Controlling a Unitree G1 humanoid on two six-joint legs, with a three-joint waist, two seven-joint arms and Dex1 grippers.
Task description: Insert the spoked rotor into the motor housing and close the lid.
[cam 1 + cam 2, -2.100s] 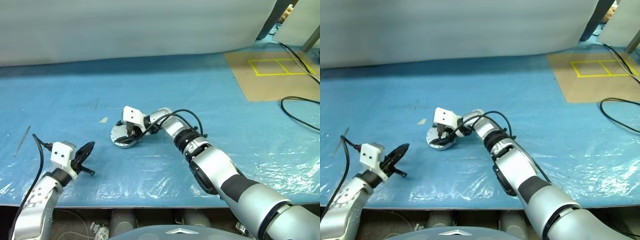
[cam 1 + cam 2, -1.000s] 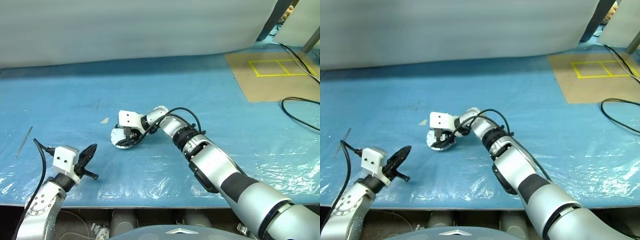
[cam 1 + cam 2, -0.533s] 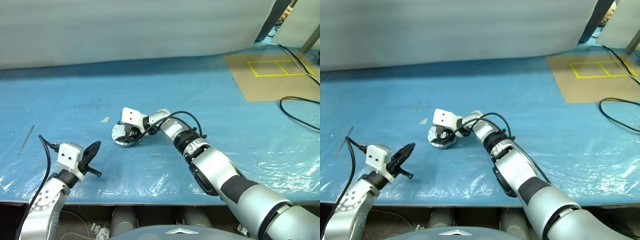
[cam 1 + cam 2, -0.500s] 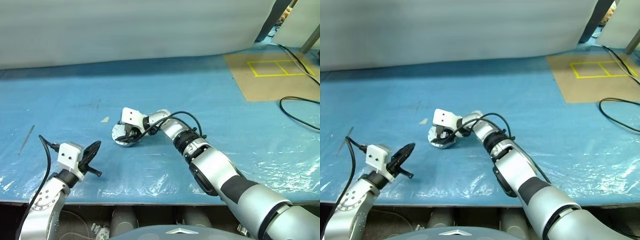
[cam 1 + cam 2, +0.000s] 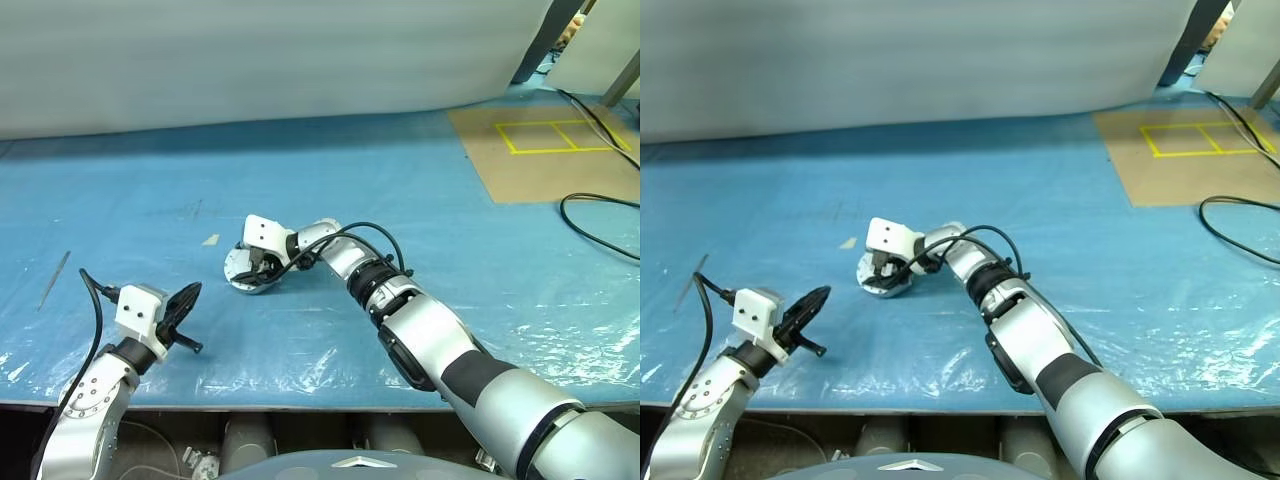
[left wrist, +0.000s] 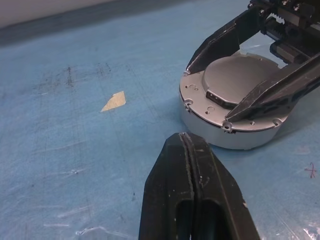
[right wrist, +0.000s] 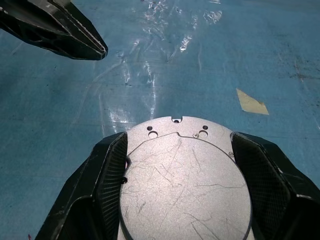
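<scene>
At the lower left our left gripper point(image 5: 187, 300) stays shut and empty, while mid-frame our right gripper point(image 7: 177, 165) has rolled a little, fingers still wide around the round silver lidded motor housing point(image 6: 232, 100), and letting go looks to come next.

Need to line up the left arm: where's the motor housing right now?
The motor housing sits mid-table on the blue sheet, lid on, between the right gripper fingers.

Motor housing point(image 5: 243, 270) sits on blue sheet point(image 5: 420, 210). Right gripper point(image 5: 256, 268) straddles it, fingers on either side. Left gripper point(image 5: 184, 300), fingers pressed together, hovers well apart, nearer the sheet's front edge.
</scene>
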